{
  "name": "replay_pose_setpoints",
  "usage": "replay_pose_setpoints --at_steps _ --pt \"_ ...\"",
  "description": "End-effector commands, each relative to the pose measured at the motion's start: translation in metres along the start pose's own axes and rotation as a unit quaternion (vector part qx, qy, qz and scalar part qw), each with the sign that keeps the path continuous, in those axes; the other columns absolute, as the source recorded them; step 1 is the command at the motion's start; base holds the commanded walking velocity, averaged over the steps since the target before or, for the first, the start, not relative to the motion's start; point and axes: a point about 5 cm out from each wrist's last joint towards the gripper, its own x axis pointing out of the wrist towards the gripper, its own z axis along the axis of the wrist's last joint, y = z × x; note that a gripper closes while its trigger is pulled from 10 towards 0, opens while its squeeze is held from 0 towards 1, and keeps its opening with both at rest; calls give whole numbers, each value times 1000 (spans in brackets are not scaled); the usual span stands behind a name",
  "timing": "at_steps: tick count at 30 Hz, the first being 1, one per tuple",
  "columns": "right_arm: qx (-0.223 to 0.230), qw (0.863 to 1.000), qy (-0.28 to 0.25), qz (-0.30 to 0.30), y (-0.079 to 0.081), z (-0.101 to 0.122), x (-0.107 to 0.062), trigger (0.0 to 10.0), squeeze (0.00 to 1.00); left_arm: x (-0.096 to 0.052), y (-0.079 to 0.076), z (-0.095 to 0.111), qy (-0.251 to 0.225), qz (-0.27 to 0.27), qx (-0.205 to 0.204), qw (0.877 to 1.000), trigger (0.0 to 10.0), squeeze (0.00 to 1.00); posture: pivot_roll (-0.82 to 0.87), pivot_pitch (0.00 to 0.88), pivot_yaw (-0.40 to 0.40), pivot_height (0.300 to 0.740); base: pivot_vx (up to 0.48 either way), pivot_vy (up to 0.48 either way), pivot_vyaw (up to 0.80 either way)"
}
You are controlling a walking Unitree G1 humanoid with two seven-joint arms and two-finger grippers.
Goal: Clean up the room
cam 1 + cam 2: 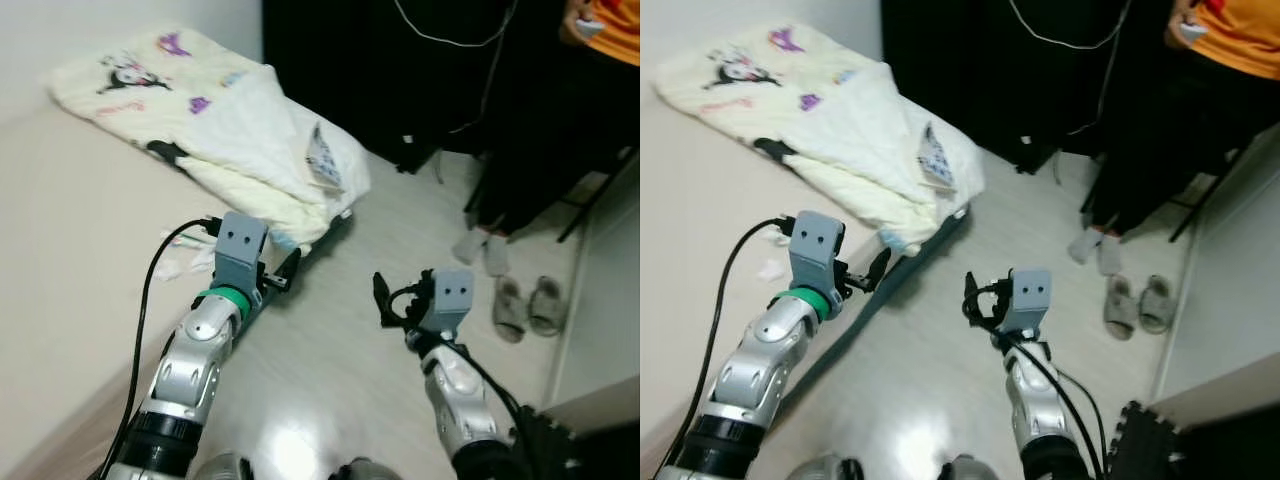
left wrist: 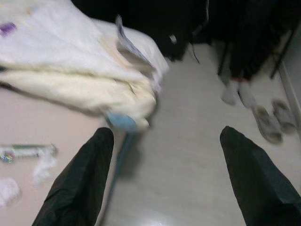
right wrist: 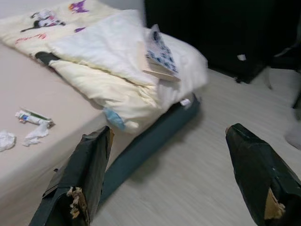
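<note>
Hovering released, both: left gripper [image 2: 164, 179], right gripper [image 3: 174, 179]. You'll pinch that crumpled tissue [image 3: 34, 135] mid-wad; featherlight, squashy.

We see: spread black fingers [image 2: 77, 183]; cream quilt [image 2: 80, 89] on bed [image 2: 28, 122]; tube [image 2: 28, 150], crumpled tissues [image 2: 44, 168]; slippers [image 2: 275, 120] on floor [image 2: 188, 160].
</note>
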Motion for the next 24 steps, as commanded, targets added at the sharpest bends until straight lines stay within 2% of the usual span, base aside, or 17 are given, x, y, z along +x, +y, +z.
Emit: replay_pose_setpoints --at_steps 1,9,24 --pt "6 1000 13 -19 -9 -7 -6 10000 0 1 -4 -8 18 -11 -7 1000 10000 0 57 16 -10 724 0 0 -800" --pt "2 1000 15 -24 -15 -7 -5 10000 0 3 -6 -10 21 -15 0 1000 10000 0 50 0 -7 724 0 0 -800" --pt "1 1000 14 -24 -15 -8 -4 10000 0 7 -5 -12 18 -17 2 1000 10000 0 49 0 -6 724 0 0 -800"
